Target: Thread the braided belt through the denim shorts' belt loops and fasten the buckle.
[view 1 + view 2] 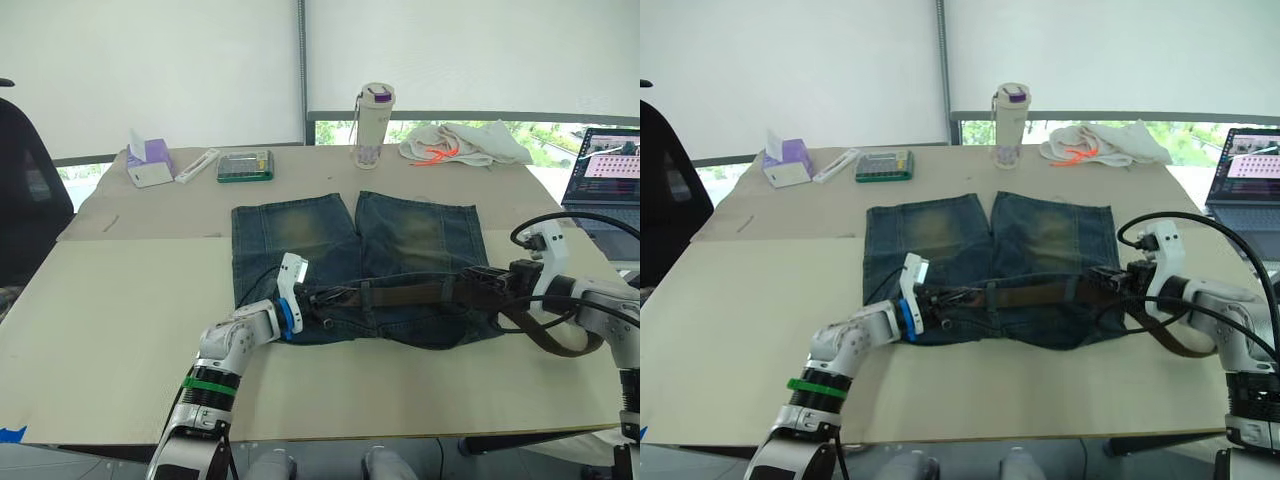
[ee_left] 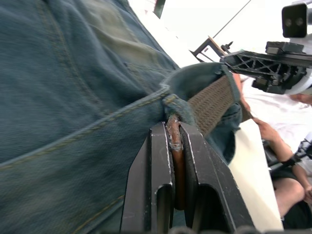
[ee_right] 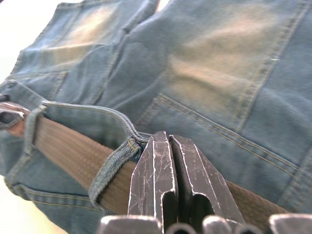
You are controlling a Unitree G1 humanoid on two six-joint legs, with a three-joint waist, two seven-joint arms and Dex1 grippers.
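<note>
**Belt run along waistband, both grippers at the shorts**

You had the denim shorts (image 1: 355, 265) lying flat on the tan table (image 1: 110, 330), waistband toward the robot and legs pointing away. The braided belt (image 1: 405, 294) lay along the waistband, passing under a belt loop (image 1: 366, 296) near the middle and another (image 3: 111, 170) seen close in the right wrist view. Its free length left the shorts on the robot's right and curled into a loop (image 1: 548, 338) on the table under the right arm. The buckle could not be made out clearly in these pictures.

Your left gripper (image 1: 312, 299) sat at the waistband's left end; in the left wrist view its fingers (image 2: 160, 170) were clamped on the brown belt end (image 2: 174, 146), just where the strap emerged from the denim. Your right gripper (image 1: 482, 279) was at the waistband's right end, over the belt. In the right wrist view its fingers (image 3: 153, 173) stood pressed together, tips at the waistband edge just beside the loop; whether they pinched denim or strap could not be told.

At the far edge of the table stood a lidded tumbler (image 1: 375, 125), a white cloth with orange cord (image 1: 465, 145), a calculator (image 1: 245, 166) and a tissue box (image 1: 148, 162). A laptop (image 1: 605, 175) sat at the robot's right
</note>
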